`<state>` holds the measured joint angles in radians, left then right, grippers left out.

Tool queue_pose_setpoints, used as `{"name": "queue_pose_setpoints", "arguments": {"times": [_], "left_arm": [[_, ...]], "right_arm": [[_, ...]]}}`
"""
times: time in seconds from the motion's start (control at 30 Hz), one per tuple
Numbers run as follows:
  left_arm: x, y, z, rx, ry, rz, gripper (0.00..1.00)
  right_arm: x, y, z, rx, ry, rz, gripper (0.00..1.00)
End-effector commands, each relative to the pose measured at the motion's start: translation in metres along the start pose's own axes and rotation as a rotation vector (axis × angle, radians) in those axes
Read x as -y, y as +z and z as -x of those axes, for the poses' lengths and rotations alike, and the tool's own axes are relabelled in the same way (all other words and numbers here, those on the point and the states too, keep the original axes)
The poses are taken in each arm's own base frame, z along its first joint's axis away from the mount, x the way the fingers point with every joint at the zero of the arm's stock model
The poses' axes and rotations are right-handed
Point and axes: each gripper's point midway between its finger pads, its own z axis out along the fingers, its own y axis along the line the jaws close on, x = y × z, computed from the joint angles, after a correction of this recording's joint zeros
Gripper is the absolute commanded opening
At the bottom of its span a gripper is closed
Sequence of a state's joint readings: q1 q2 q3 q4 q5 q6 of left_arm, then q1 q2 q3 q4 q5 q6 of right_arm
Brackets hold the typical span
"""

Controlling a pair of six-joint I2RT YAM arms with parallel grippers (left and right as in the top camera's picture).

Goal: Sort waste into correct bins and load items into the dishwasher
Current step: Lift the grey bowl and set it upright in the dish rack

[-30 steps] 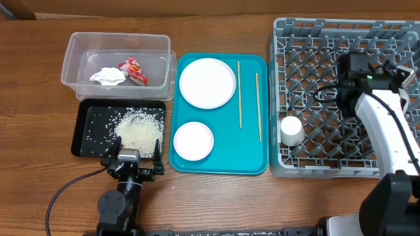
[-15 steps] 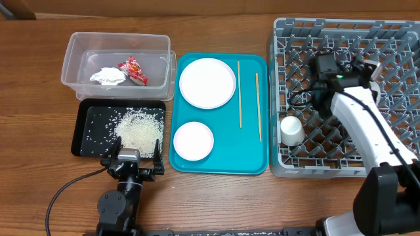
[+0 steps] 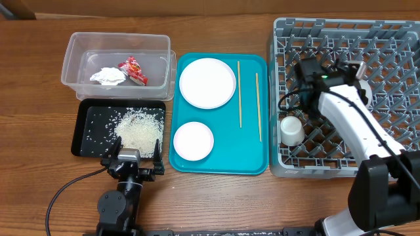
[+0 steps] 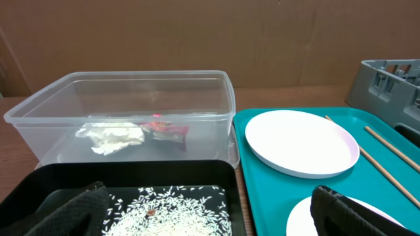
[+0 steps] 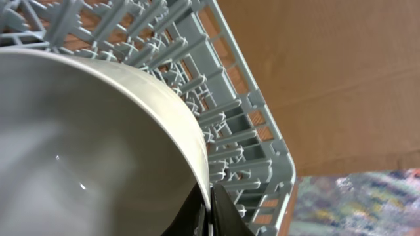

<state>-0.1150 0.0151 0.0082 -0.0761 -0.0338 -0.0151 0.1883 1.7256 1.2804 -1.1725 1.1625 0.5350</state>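
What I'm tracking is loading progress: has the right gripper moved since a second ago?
Yes. The right gripper shifted left across the dish rack, toward the teal tray.

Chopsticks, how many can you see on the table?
2. The first chopstick lies on the teal tray, just beside the large plate. The second chopstick lies near the tray's edge by the rack, apart from the first. None seems hidden.

Bright, even light; soft shadows.
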Motion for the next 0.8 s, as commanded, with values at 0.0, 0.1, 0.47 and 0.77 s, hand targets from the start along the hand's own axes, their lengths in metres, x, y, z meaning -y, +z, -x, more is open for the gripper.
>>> {"name": "queue_pose_setpoints", "arguments": {"times": [0.0,0.1,0.47,0.77], "left_arm": [[0.0,0.0,0.001,0.008,0.008,-0.001,1.0],[0.0,0.0,0.001,0.008,0.008,-0.001,1.0],[0.0,0.0,0.001,0.008,0.008,-0.001,1.0],[0.0,0.0,0.001,0.008,0.008,-0.001,1.0]], "right_arm": [[0.005,-0.004,0.006,0.058,-0.005,-0.067,0.04],[0.013,-0.005,0.011,0.087,-0.012,-0.112,0.04],[0.006,0.0,0.016,0.083,-0.043,-0.099,0.04],[-0.012,0.008,-0.006,0.019,-0.186,-0.094,0.04]]}}
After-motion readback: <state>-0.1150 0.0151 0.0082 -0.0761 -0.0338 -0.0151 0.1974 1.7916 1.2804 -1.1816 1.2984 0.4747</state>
